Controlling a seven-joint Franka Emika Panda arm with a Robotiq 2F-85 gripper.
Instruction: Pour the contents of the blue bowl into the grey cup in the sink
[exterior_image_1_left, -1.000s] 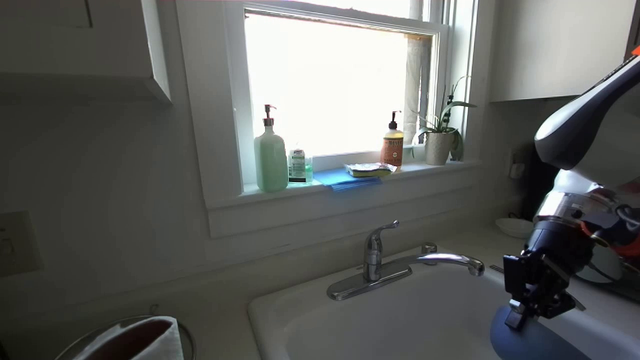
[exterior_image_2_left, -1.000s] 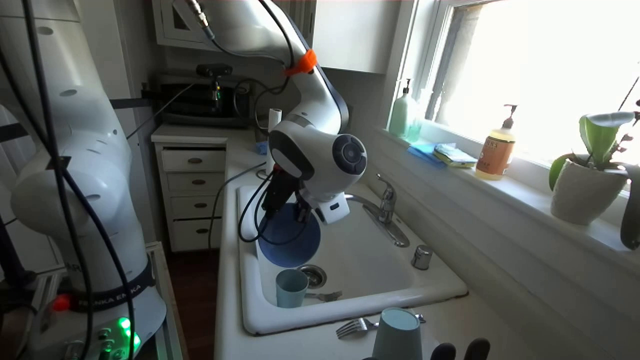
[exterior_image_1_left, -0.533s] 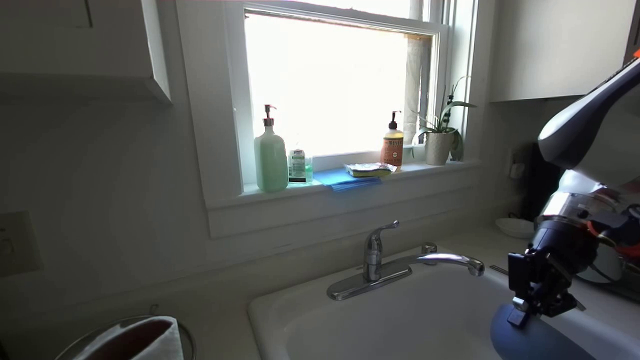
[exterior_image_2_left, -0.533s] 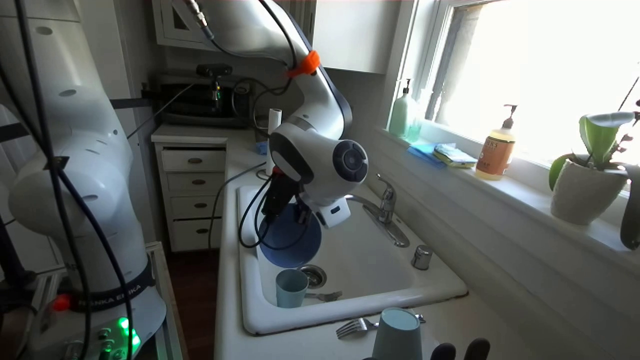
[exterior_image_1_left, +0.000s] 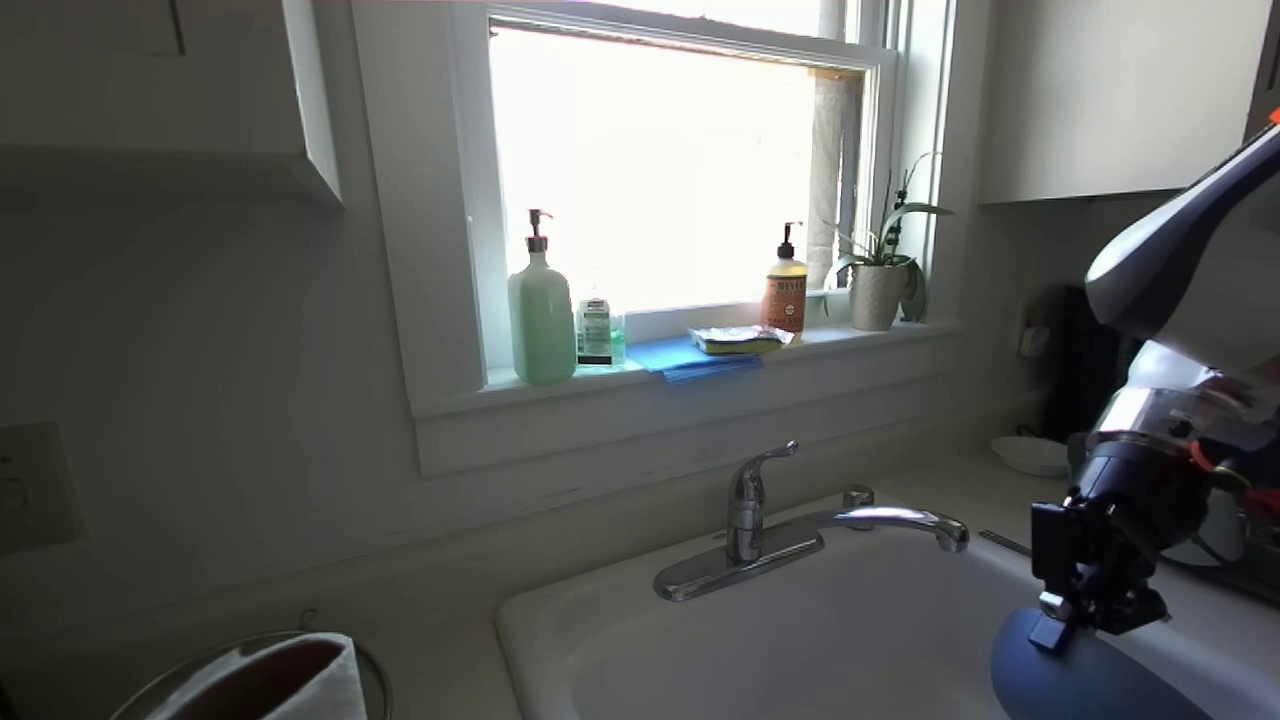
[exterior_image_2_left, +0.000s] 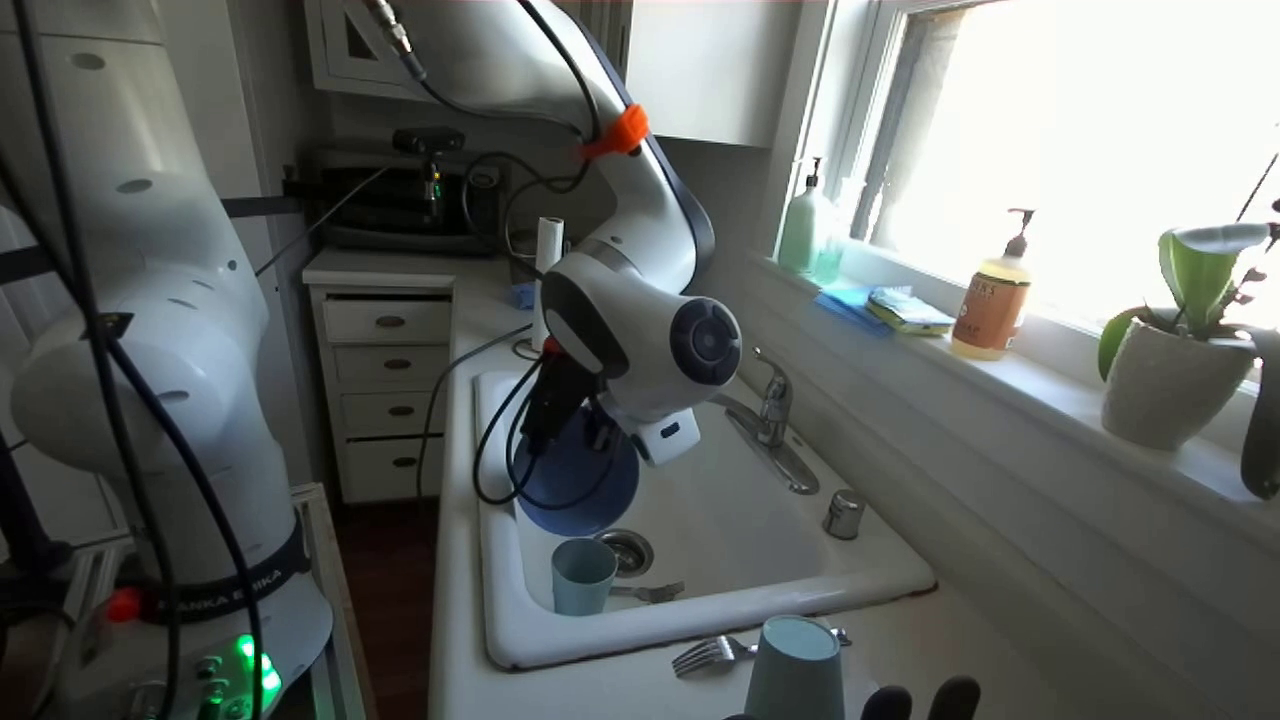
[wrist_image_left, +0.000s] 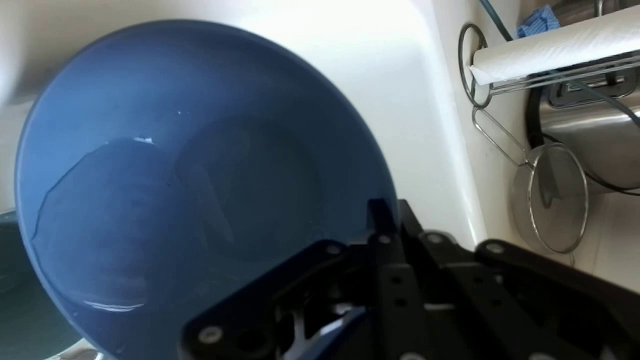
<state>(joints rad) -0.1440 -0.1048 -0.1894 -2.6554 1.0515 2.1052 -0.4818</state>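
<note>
My gripper (wrist_image_left: 393, 210) is shut on the rim of the blue bowl (wrist_image_left: 240, 100), one finger inside the wall and one outside. Clear liquid lies in the bowl, gathered towards the left side of the wrist view, its edge close to the rim there. In an exterior view the bowl (exterior_image_2_left: 580, 485) hangs tilted over the sink (exterior_image_2_left: 750, 530), with cables looping in front of it. The grey cup (exterior_image_2_left: 583, 580) stands upright in the sink, just on the near side of the bowl. Part of this cup (wrist_image_left: 25, 300) shows beneath the bowl's left rim in the wrist view.
A fork (exterior_image_2_left: 655, 592) and the drain (exterior_image_2_left: 627, 552) are beside the cup. The faucet (exterior_image_1_left: 745, 520) reaches over the basin. An upturned cup (exterior_image_2_left: 797, 665) and another fork (exterior_image_2_left: 712, 653) rest on the counter. A strainer (wrist_image_left: 550, 200) and paper towel roll (wrist_image_left: 555, 45) lie past the sink's edge.
My wrist has risen slightly, and the gripper with the bowl has shifted a little to the right in an exterior view. The grip on the rim stays as it was; the cup has not moved.
</note>
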